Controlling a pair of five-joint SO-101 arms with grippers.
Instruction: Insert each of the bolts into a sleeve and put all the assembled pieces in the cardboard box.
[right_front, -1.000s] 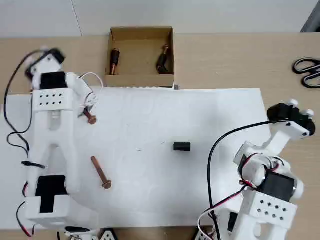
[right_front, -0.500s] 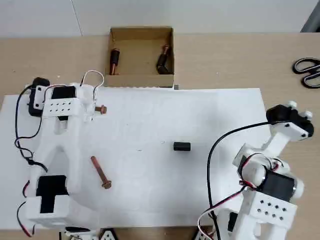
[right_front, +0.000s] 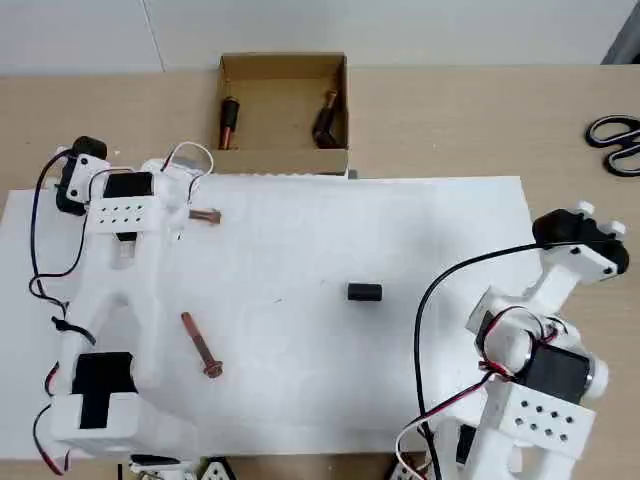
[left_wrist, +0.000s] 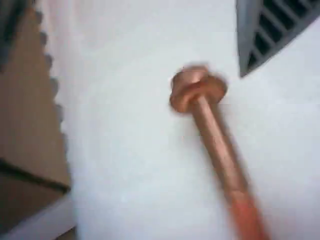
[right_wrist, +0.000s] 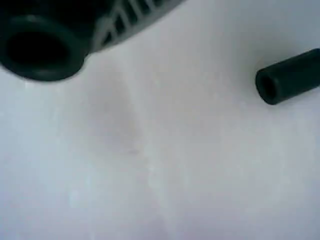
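My left gripper (right_front: 186, 215) is open over a copper bolt (right_front: 206, 216) at the mat's far left. The bolt lies flat on the mat, its flanged head (left_wrist: 197, 91) pointing right, beside a ribbed grey finger (left_wrist: 267, 30). A second copper bolt (right_front: 201, 345) lies loose on the mat nearer the front. A black sleeve (right_front: 364, 292) lies at the mat's middle, also in the right wrist view as a black sleeve (right_wrist: 290, 75). My right gripper (right_front: 488, 322) is folded back at the right, apparently shut on another black sleeve (right_wrist: 37, 50). The cardboard box (right_front: 283, 157) holds two assembled pieces.
The white mat (right_front: 400, 230) covers most of the wooden table. Scissors (right_front: 615, 140) lie at the far right edge. A black cable (right_front: 430, 300) loops from the right arm over the mat's right side.
The left arm has turned its wrist and laid the bolt down on the mat, so the bolt now points right, a little closer to the box. The right arm has stayed still.
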